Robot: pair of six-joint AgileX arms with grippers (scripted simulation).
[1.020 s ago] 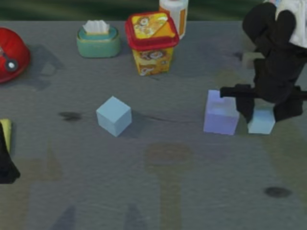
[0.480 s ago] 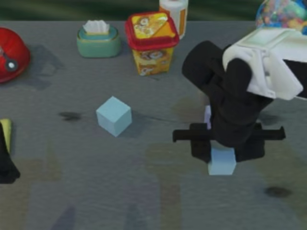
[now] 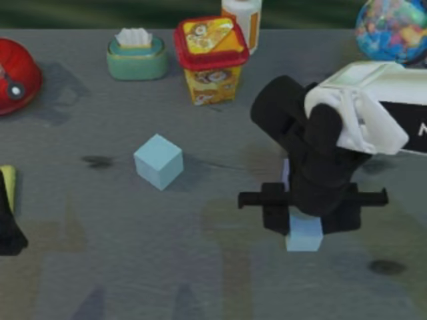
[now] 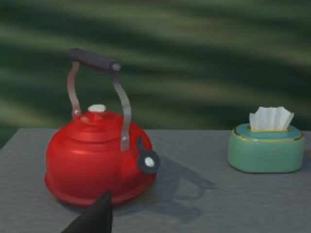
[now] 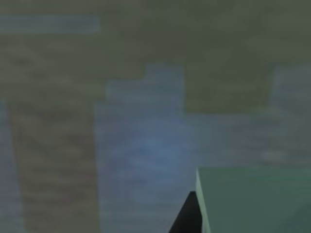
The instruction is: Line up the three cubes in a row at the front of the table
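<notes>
My right gripper (image 3: 305, 223) is shut on the small pale teal cube (image 3: 305, 235), front right of the table's middle. In the right wrist view the cube (image 5: 252, 201) fills the lower corner beside one dark finger (image 5: 187, 218). Only a sliver of the large lavender-blue cube (image 3: 286, 175) shows; my right arm hides the rest of it. Left of the middle, the medium light blue cube (image 3: 158, 161) sits alone on the grey table (image 3: 133, 267). My left gripper (image 3: 10, 230) is parked open at the left edge, holding nothing.
Along the back stand a red kettle (image 3: 17, 73), a green tissue box (image 3: 137, 57), a yellow red-lidded tub (image 3: 211, 59), a white bottle (image 3: 241, 17) and a globe (image 3: 390, 23). The left wrist view shows the kettle (image 4: 97, 160) and tissue box (image 4: 266, 153).
My right gripper carried the small teal cube from beside the lavender cube toward the front and left, and has sunk slightly in the last half second. The left arm stayed still.
</notes>
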